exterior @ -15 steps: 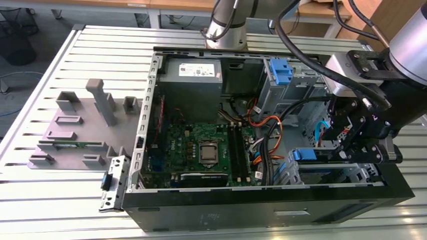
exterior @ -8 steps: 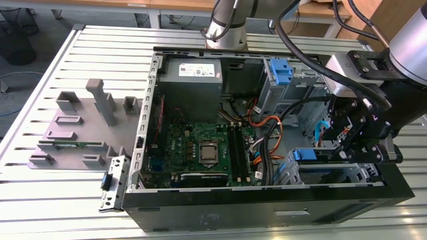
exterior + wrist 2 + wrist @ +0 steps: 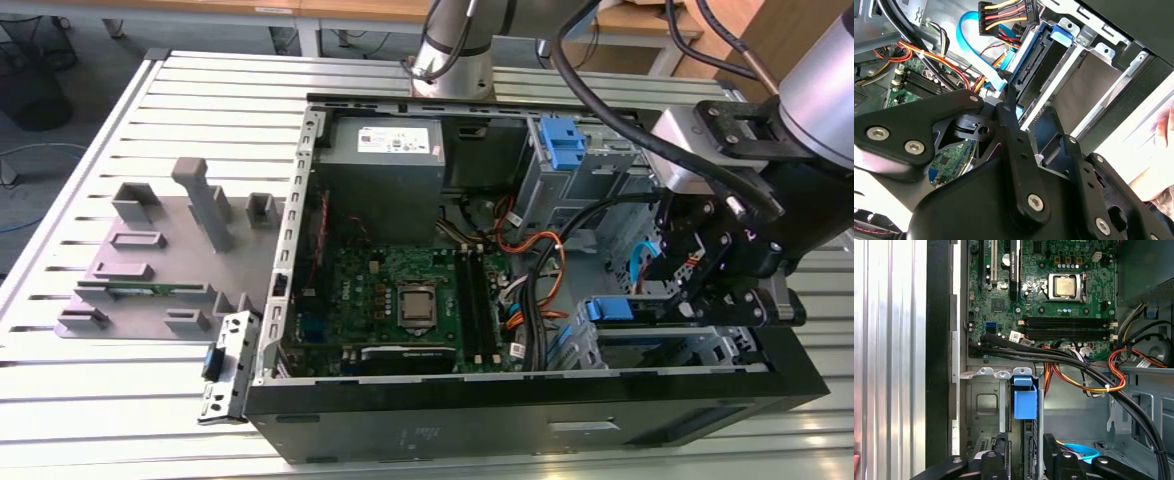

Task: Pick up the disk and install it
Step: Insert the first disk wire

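Slatted desk (image 3: 174, 90), open PC case (image 3: 534, 425): claw (image 3: 1024, 457) narrow, part open over disk (image 3: 1024, 402), standing on edge in cage (image 3: 981, 405) below motherboard (image 3: 1054, 270). Install step, by look. Seating likely calls for straight push along rails, clear of cables (image 3: 1094, 380).

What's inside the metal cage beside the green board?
The disk stands on edge in one slot of the cage, with its blue tab showing. The tool sits right over it and covers the rest, so how deep it sits cannot be seen.
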Robot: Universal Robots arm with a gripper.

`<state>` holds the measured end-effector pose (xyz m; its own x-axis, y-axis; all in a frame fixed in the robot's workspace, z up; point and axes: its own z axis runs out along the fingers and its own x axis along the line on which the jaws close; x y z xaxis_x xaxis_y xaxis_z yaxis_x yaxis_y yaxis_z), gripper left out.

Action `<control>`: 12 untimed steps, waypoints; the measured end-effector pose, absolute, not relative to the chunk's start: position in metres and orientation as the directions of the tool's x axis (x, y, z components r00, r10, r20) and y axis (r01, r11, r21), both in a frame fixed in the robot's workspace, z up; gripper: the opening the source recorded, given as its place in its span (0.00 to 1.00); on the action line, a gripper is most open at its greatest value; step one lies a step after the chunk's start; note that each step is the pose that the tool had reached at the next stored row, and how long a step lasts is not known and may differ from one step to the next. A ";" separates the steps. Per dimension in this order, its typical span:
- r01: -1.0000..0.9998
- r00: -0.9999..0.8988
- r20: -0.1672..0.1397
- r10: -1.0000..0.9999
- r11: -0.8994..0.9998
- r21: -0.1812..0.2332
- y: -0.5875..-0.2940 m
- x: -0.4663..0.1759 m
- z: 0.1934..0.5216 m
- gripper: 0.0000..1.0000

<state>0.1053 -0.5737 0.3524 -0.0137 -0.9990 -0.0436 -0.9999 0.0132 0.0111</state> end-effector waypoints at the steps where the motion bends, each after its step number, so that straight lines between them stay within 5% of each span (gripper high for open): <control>1: -1.000 -0.014 -0.043 -0.999 0.013 0.011 -0.574 0.105 0.353 0.42; 12: -1.000 -0.014 -0.043 -0.999 0.013 0.011 -0.574 0.105 0.368 0.42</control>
